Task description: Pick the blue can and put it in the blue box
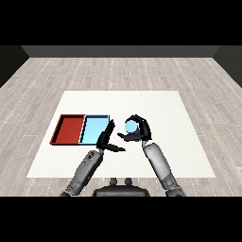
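A blue can (130, 126) is held off the white table (160, 108), just right of the light blue tray (93, 128). My right hand (140, 131) is shut on it, fingers arched over its top and thumb under its left side. My left hand (107, 138) is open, fingers straight and pointing up along the blue tray's right edge, thumb stretched toward the can. Only the can's upper face and a bit of its dark blue side show; the rest is hidden by the fingers.
A red tray (68, 130) lies against the left side of the blue tray. Nothing shows inside either tray. Bare table stretches to the right and behind the hands.
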{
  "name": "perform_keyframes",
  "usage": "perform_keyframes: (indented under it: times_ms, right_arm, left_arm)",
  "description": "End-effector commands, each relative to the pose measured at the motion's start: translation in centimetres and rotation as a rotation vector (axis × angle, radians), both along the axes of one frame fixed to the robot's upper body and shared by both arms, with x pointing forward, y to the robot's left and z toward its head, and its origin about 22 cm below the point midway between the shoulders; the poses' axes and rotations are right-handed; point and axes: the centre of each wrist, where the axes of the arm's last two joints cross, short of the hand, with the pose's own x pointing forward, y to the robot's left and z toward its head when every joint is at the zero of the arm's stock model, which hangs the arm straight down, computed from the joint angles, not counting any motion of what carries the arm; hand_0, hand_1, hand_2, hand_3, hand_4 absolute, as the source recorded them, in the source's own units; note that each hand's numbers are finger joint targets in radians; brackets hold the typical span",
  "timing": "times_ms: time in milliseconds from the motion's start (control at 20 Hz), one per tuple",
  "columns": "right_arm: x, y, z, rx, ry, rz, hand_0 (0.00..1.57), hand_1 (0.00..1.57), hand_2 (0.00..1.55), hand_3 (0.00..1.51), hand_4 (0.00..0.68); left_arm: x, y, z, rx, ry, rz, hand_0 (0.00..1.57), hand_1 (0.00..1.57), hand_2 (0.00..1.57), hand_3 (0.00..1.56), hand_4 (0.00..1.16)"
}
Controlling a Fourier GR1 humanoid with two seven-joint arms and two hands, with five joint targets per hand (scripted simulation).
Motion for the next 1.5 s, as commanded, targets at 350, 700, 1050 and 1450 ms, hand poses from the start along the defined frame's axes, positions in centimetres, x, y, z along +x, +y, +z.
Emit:
perform_keyframes:
  times_ms: [350,700,1050,1450]
  right_arm:
    - [-0.9,4.0,1.2,-0.004,-0.019,0.048,1.48,1.48,1.46,1.39,0.609]
    - [0.6,5.4,-0.5,0.007,-0.022,0.057,1.46,1.46,1.45,1.4,0.605]
    - [-0.6,5.4,0.1,0.083,0.025,0.073,1.45,1.45,1.45,1.38,0.602]
    - [-1.2,4.6,-0.4,0.165,0.033,0.097,1.46,1.46,1.45,1.38,0.597]
  left_arm:
    - [0.7,0.1,0.2,-0.003,0.001,0.014,0.0,0.0,0.0,0.0,0.0]
    - [1.7,-0.9,-0.4,-0.01,0.012,-0.014,0.0,0.0,0.0,0.0,0.0]
    - [1.6,-2.1,-1.1,-0.022,0.001,-0.023,0.0,0.0,0.0,0.0,0.0]
    - [1.7,-3.9,-1.2,-0.012,0.01,-0.026,0.0,0.0,0.0,0.0,0.19]
